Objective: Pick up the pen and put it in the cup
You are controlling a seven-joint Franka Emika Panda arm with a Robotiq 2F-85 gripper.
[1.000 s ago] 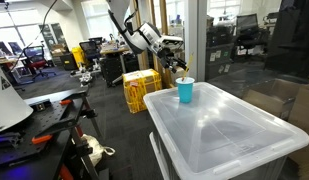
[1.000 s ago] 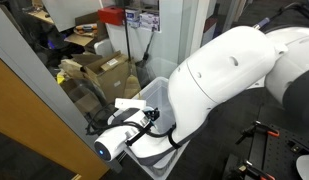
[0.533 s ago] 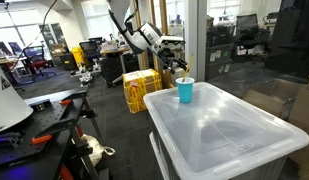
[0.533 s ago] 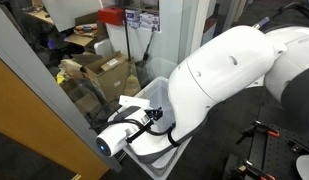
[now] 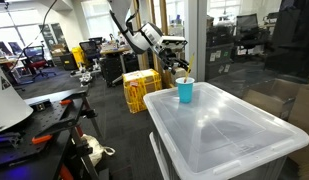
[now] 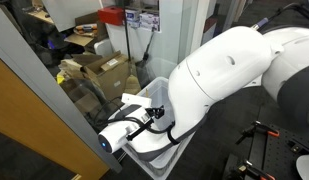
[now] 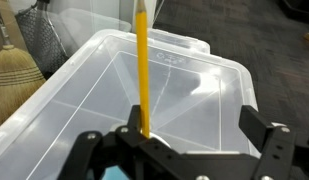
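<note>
With jaws standing wide, the gripper (image 7: 179, 150) is hovering as the yellow pen (image 7: 141, 70) is standing between them; lifting straight should spare the blue cup (image 5: 185, 91).

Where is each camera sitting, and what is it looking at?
Exterior view: stands off to the side in the office, looking across the clear bin lid at the blue cup and the arm.
Exterior view: sits right beside the arm, looking down past it at the bin.
Wrist view: rides above the hand, looking down along the yellow pen at the lid.
All three share the bin.
</note>
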